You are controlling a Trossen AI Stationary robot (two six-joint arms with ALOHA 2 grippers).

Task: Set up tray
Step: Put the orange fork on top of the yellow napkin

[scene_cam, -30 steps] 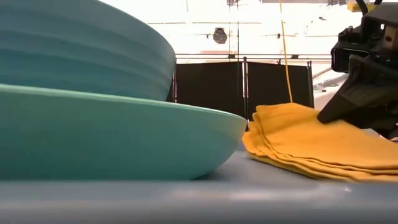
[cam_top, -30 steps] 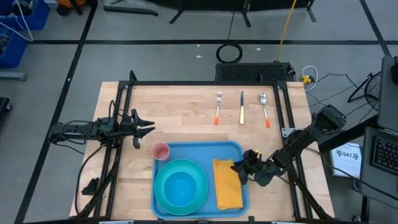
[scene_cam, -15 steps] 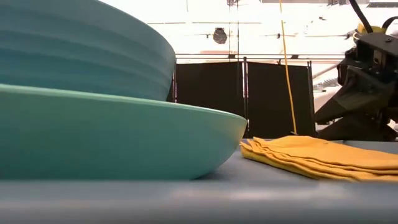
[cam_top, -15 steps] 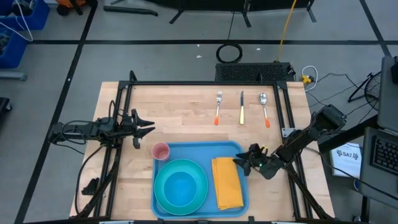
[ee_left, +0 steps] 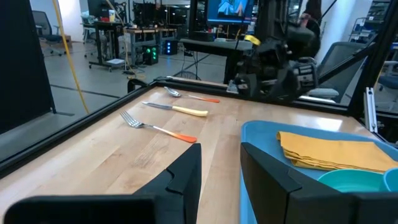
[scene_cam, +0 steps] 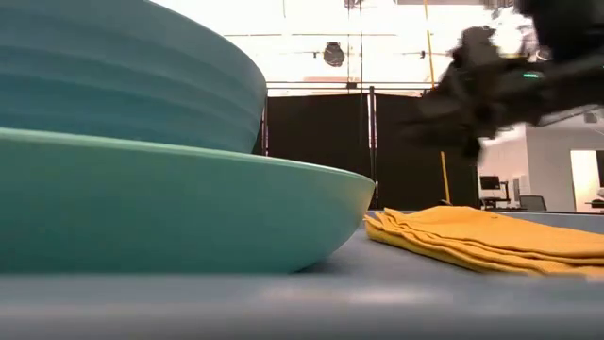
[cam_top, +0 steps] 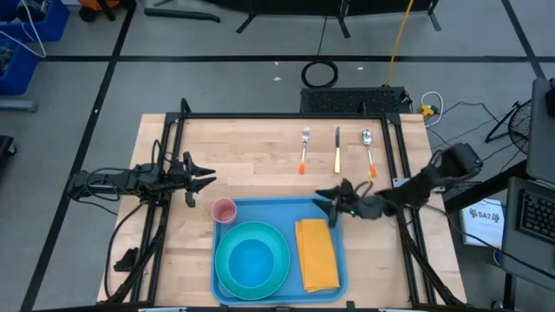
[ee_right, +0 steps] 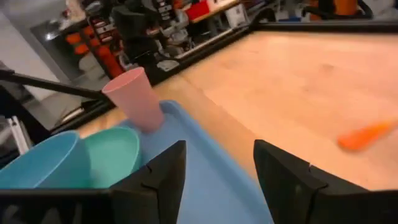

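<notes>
While the left gripper (cam_top: 208, 179) waits open, we see the right gripper (cam_top: 323, 200), fingers apart, above the tray's (cam_top: 276, 211) far edge.

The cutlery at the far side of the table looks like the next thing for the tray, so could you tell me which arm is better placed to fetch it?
Probably the right. Its open hand hovers over the tray's far right corner, just short of the fork, knife and spoon. The left hand waits open at the table's left, beyond the pink cup.

The high view looks straight down on the whole bench (cam_top: 260, 156). The low view sits at tray level, close against the plate (scene_cam: 170, 212), facing the room. Both wrist views look across the bench and share the tray (ee_left: 267, 134).
</notes>
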